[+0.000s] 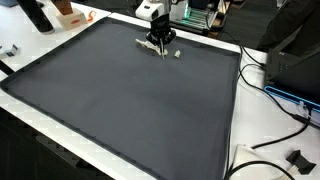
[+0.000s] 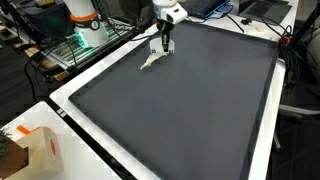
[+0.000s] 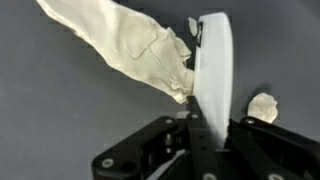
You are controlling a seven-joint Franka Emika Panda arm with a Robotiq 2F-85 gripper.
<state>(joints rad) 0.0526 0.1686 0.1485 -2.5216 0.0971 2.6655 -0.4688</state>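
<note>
My gripper (image 3: 210, 118) is shut on a thin white flat piece (image 3: 212, 60) that stands on edge between the fingers. The piece's left edge touches a soft white strip (image 3: 120, 40) lying on the dark mat (image 3: 60, 110). To the right lies a small crumpled white scrap (image 3: 263, 105), apart from the piece. In both exterior views the gripper (image 1: 160, 42) (image 2: 163, 40) is low over the mat's far edge. The soft strip (image 2: 152, 61) lies just to its left, and the small scrap (image 1: 175, 53) lies beside it.
The dark mat (image 1: 130, 100) covers most of the white table (image 1: 245, 120). An orange and white box (image 1: 68, 12) and a dark bottle (image 1: 35, 14) stand at one corner. Cables (image 1: 272, 88) and black equipment (image 1: 296, 62) lie past the mat's side. A cardboard box (image 2: 30, 155) sits near a corner.
</note>
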